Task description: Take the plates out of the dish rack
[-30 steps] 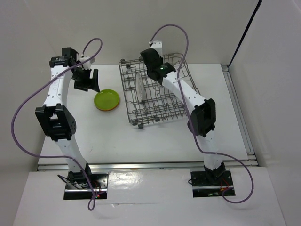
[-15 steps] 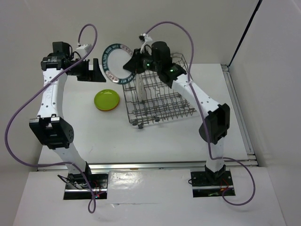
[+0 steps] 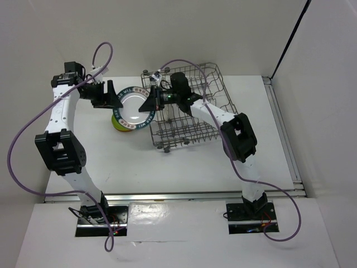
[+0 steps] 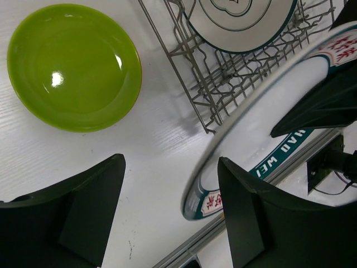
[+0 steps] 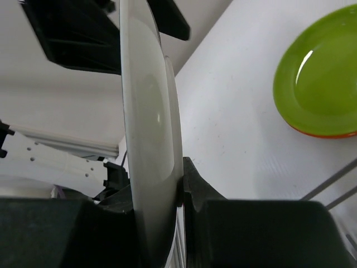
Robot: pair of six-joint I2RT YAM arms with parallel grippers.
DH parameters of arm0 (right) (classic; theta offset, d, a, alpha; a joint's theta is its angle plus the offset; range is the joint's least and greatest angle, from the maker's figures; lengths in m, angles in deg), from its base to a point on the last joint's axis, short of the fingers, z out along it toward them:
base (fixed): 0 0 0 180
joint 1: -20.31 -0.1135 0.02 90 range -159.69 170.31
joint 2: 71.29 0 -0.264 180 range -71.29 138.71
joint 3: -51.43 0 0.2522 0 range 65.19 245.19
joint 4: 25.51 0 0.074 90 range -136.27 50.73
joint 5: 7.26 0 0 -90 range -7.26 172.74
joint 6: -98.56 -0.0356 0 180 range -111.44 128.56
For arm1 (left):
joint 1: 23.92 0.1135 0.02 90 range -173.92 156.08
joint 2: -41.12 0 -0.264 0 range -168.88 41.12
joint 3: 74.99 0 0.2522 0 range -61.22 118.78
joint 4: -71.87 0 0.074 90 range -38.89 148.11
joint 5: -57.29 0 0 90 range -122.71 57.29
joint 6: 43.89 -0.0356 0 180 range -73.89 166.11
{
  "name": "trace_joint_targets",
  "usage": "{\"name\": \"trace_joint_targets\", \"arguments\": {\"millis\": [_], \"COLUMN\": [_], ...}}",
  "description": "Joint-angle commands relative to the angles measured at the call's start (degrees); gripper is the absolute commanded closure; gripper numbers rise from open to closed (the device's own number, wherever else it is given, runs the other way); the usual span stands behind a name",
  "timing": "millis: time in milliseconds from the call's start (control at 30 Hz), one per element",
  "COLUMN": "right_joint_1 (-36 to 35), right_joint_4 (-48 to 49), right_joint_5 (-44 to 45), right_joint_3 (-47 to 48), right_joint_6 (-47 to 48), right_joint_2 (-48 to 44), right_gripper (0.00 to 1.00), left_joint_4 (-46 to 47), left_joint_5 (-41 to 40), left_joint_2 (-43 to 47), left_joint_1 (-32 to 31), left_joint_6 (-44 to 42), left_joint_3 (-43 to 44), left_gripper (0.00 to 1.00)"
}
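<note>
My right gripper [image 3: 148, 105] is shut on the white plate with the dark teal rim [image 3: 131, 106] and holds it tilted in the air left of the dish rack [image 3: 192, 120], above the lime green plate [image 3: 119, 125]. My left gripper [image 3: 111, 99] is open at the held plate's left edge; in the left wrist view that rim [image 4: 207, 192] lies between its fingers [image 4: 254, 223]. The green plate [image 5: 318, 72] lies on the orange plate [image 5: 326, 134]. The pale grey ringed plate [image 4: 240, 22] stands in the rack [image 4: 223, 78]. The mustard-brown plate is out of view.
The rack stands askew at the back middle of the white table [image 3: 184, 167]. A raised rail [image 3: 281, 128] runs along the table's right edge. White walls close in behind and at the right.
My right gripper lifted the teal-rimmed plate out of the rack, swung it left and lowered it over the green plate. My left gripper came in to the plate's left edge.
</note>
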State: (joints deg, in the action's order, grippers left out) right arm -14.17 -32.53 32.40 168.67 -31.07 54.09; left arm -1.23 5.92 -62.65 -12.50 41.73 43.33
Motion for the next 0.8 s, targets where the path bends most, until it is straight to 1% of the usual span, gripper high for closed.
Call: {"name": "trace_joint_targets", "arguments": {"millis": [0,100,167,200,267,300,333,367,400,467,500,533,600,633,667,700,733,767], "right_joint_1": [-0.2,-0.2,-0.2,-0.2,-0.2,-0.2,-0.2,-0.2,-0.2,-0.2,-0.2,-0.8,-0.9,-0.9,-0.9,-0.9,-0.9,-0.9], "right_joint_4": [8.6,8.1,8.1,6.0,2.9,1.9,1.2,1.2,1.2,1.2,-0.3,-1.5,-6.5,-8.4,-12.2,-13.9,-15.3,-17.8], "right_joint_5": [-4.2,-4.2,-4.8,-4.8,-4.8,-4.8,-4.8,-4.8,-5.4,-5.4,-5.4,-4.9,-3.9,-3.3,-1.2,0.4,2.3,6.8], "right_joint_3": [1.2,1.2,1.2,1.9,4.3,5.0,5.0,5.0,5.0,5.0,6.3,7.2,10.3,11.6,12.9,14.7,15.3,15.3], "right_joint_6": [-1.8,-1.2,-1.2,-0.4,1.3,2.1,2.1,2.1,1.6,1.6,2.6,3.7,6.7,7.9,10.1,11.0,11.8,12.6], "right_joint_2": [-2.9,-2.9,-2.9,-2.3,-1.6,-1.1,-1.1,-1.1,-1.1,-1.1,-1.1,-0.6,-0.6,-0.6,-0.6,-0.6,-1.2,-2.7], "right_gripper": [1.00,1.00,1.00,1.00,1.00,1.00,1.00,1.00,1.00,1.00,1.00,0.97,0.79,0.56,0.45,0.36,0.29,0.21], "left_joint_4": [-0.3,1.1,0.4,0.4,-0.3,-0.3,-0.3,-1.7,-2.2,-2.9,-4.0,-4.6,-6.2,-6.9,-7.6,-7.6,-7.6,-7.6], "left_joint_5": [3.2,2.6,6.7,7.8,9.4,11.4,12.2,12.7,13.4,13.9,14.4,15.1,15.1,15.1,14.1,13.6,13.6,13.6], "left_joint_2": [-0.6,-0.6,-0.6,-0.6,-0.6,-0.6,-0.6,-0.6,-0.6,-0.6,-0.6,0.0,0.0,0.0,0.0,0.0,0.8,1.3], "left_joint_1": [-0.2,0.4,0.4,0.4,0.4,0.4,0.4,-0.2,-0.2,-0.2,-0.2,0.5,2.0,2.7,4.7,6.1,7.7,11.4], "left_joint_6": [-2.1,-1.6,-1.6,-1.6,-1.0,-1.0,-1.0,-1.8,-1.9,-2.6,-4.1,-4.1,-4.8,-4.8,-4.1,-4.1,-3.5,-3.5], "left_joint_3": [-0.5,-1.2,-1.2,-0.7,-0.7,-0.7,-0.7,-0.7,-1.2,-1.7,-1.7,-1.7,-1.7,-1.7,-1.2,-1.2,-1.8,-2.4], "left_gripper": [0.20,0.19,0.23,0.34,0.46,0.56,0.78,0.91,1.00,1.00,1.00,1.00,1.00,1.00,1.00,1.00,1.00,1.00]}}
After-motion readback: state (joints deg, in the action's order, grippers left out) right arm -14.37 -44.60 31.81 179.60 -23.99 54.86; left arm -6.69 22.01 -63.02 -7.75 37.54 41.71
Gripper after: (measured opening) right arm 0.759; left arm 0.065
